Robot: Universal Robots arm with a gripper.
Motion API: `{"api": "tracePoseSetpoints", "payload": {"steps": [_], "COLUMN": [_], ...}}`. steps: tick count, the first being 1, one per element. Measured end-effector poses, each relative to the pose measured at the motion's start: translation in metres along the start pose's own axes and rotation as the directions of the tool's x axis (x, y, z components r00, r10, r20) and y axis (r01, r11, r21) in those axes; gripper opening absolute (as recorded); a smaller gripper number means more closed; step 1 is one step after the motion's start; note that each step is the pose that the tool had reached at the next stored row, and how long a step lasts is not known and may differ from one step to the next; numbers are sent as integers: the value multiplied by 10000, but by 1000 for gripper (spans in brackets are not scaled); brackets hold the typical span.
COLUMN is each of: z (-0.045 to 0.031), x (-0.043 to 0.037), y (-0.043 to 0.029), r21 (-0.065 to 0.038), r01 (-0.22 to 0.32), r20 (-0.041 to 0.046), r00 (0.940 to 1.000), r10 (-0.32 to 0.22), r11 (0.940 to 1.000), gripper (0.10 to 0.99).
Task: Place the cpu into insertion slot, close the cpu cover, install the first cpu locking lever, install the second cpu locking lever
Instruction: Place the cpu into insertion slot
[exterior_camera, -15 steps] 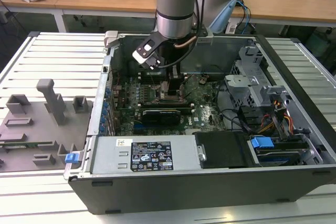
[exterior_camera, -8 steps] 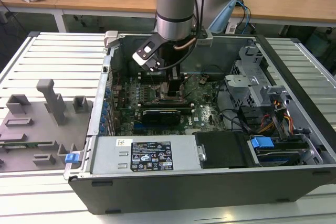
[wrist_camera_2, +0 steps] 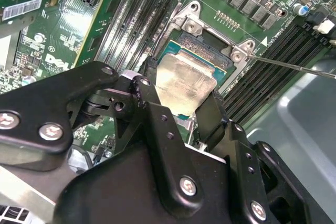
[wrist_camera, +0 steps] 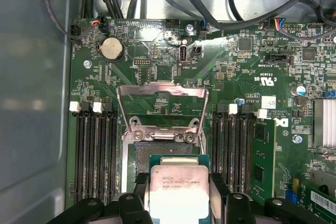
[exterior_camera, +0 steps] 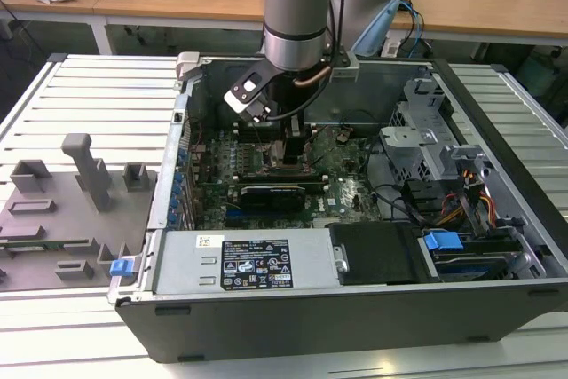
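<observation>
Inside the open computer case, over the motherboard, the gripper hangs with its jaws clamped on two opposite edges of the cpu, held between them with its metal top toward the wrist. Just beyond the jaw tips the cpu cover stands raised, and beneath the jaws the insertion slot lies bare, partly overlapped by the chip. The placing step appears in hand; it calls for squaring the chip to the socket rim.
</observation>
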State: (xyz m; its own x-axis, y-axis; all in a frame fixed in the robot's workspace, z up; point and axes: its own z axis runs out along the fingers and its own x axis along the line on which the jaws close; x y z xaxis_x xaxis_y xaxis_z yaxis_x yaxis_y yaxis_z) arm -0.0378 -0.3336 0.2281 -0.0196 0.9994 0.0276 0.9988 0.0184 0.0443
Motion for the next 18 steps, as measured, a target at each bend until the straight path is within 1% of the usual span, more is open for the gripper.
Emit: {"api": "tracePoseSetpoints", "payload": {"steps": [7, 9, 11, 15, 18], "z": [15, 35, 74, 104, 125], "x": [0, 0, 3, 22, 30], "y": [0, -1, -1, -3, -3], "r21": [-2, -1, -1, -6, -7], "r01": [0, -3, -10, -183, -206], "r20": [-3, -2, -1, 7, 7], "r00": [10000, 10000, 10000, 9998, 9998], "r10": [0, 3, 10, 183, 206], "r11": [10000, 10000, 10000, 9998, 9998], "gripper": [541, 541, 541, 541, 541]}}
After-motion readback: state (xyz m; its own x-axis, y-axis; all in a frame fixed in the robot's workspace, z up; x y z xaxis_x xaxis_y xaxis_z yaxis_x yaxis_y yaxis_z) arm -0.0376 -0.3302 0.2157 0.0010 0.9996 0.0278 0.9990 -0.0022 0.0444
